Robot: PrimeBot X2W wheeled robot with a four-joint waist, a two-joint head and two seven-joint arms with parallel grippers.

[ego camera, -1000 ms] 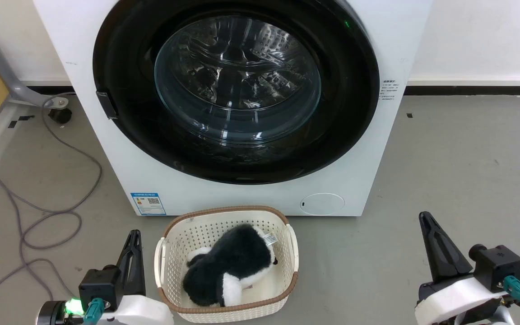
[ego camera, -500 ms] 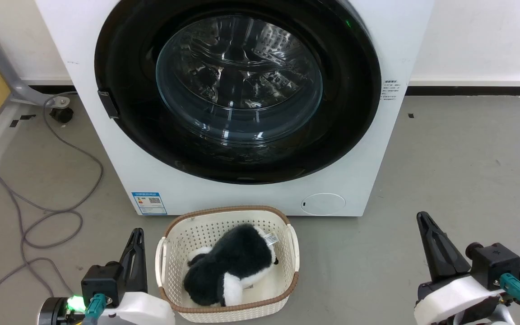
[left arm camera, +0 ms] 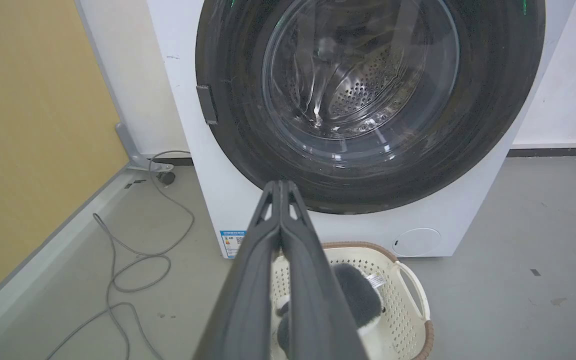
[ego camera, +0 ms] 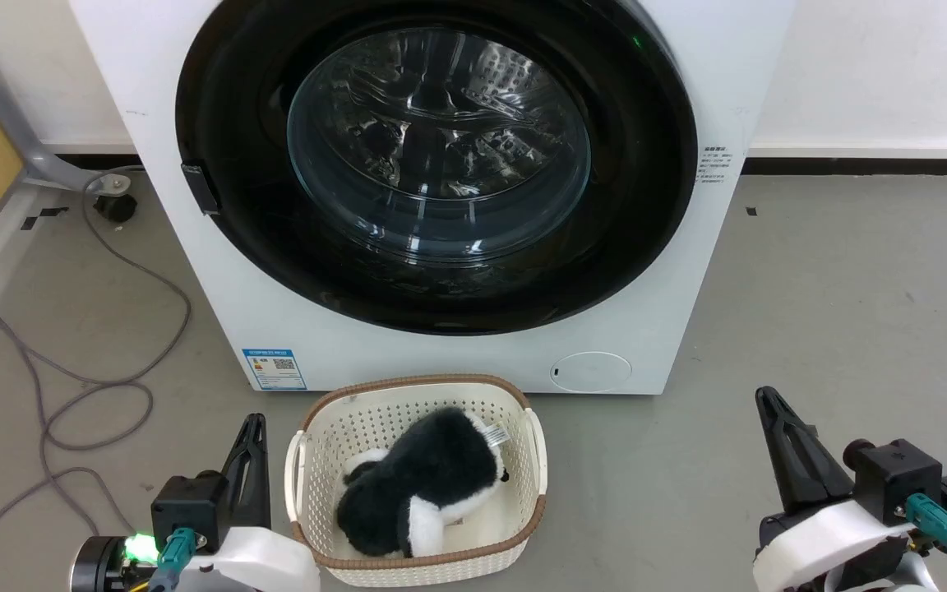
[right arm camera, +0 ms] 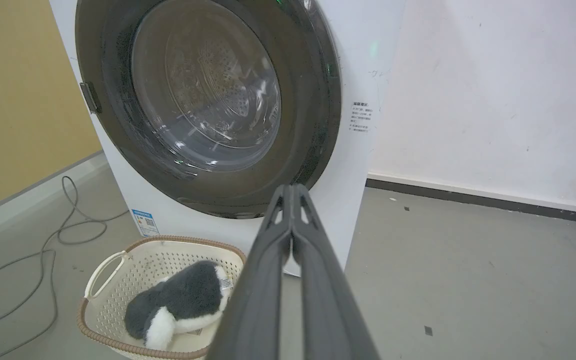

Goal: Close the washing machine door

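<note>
At the far edge of the floor (ego camera: 852, 288), washing machine door (ego camera: 438, 160) is sitting flush against the washing machine (ego camera: 441, 362) front. Left gripper (ego camera: 254, 423) and right gripper (ego camera: 765, 399) are hanging low flanking the basket (ego camera: 416, 385), fingers (left arm camera: 258, 250) pressed together, gripping nothing.

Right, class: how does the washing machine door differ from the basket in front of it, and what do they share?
The washing machine door is glossy black with clear glass; the basket is cream, perforated, brown-rimmed. The door stands upright on the washing machine; the basket sits on the floor. The door shows a steel drum; the basket holds a plush toy. Both have rounded outlines.
</note>
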